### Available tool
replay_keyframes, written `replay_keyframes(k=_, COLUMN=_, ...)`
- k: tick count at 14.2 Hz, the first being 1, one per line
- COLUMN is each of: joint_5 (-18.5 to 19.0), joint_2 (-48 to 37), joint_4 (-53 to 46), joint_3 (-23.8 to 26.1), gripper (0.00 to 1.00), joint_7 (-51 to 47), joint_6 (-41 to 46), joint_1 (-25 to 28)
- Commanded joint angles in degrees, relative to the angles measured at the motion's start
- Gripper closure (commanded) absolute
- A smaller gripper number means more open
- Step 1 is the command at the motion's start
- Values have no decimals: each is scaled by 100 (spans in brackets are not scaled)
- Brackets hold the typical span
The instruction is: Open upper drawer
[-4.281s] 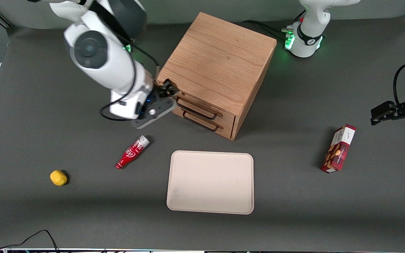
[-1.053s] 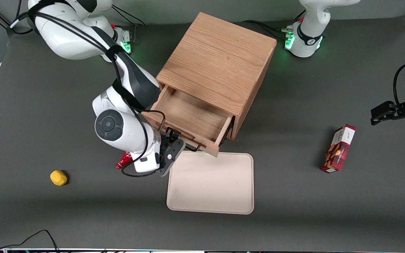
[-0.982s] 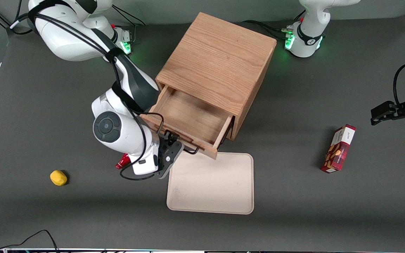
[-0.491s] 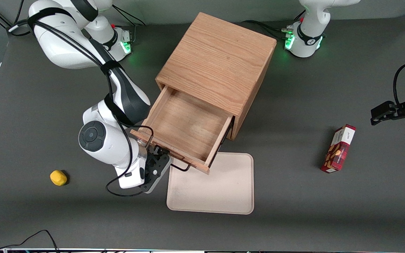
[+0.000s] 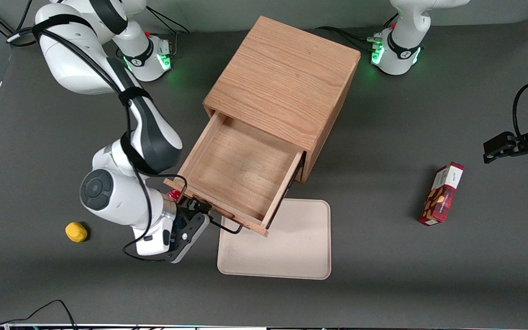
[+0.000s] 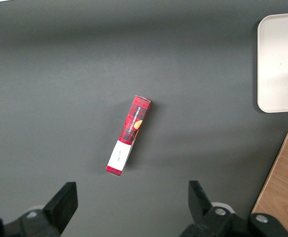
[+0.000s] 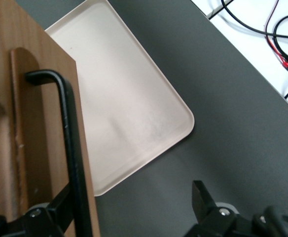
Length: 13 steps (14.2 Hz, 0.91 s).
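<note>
The upper drawer (image 5: 236, 169) stands pulled far out of the oak cabinet (image 5: 282, 78), its bare wooden floor showing. Its front (image 7: 16, 123) overhangs an edge of the beige tray. The thin black wire handle (image 5: 224, 225) (image 7: 70, 148) runs along that front. My right gripper (image 5: 198, 214) (image 7: 131, 210) is at the handle's end toward the working arm and is open, with its fingers wide apart. The bar runs close beside one finger (image 7: 53, 212) and inside the gap. The other finger (image 7: 203, 200) hangs over bare table. The lower drawer is hidden under the open one.
A beige tray (image 5: 291, 247) (image 7: 129, 113) lies nearer the front camera than the cabinet. A red tube (image 5: 173, 195) peeks out by my wrist. A yellow lump (image 5: 76, 231) lies toward the working arm's end. A red box (image 5: 442, 193) (image 6: 129, 135) lies toward the parked arm's end.
The drawer went from shut to far out. Over the last second it slid farther toward the front camera, and my gripper moved along with the handle.
</note>
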<state>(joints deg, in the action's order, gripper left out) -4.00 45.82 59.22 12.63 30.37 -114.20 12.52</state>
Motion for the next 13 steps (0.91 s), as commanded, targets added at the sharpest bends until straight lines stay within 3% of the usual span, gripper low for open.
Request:
replay_keyframes(k=1, joint_5=-311, joint_2=147, joint_4=-341, joint_3=-67, gripper=0, joint_7=127, joint_6=222, joint_1=40)
replay_keyframes(k=5, joint_5=-601, joint_2=147, joint_4=-464, joint_3=-243, gripper=0, joint_7=503, joint_6=381, joint_1=5)
replay_keyframes(k=10, joint_5=-611, joint_2=-300, joint_4=-605, joint_3=-786, gripper=0, joint_7=505, joint_6=670, joint_1=4)
replay_keyframes(k=13, joint_5=-611, joint_2=-792, joint_4=-587, joint_3=-806, gripper=0, joint_7=540, joint_6=1118, joint_1=-486)
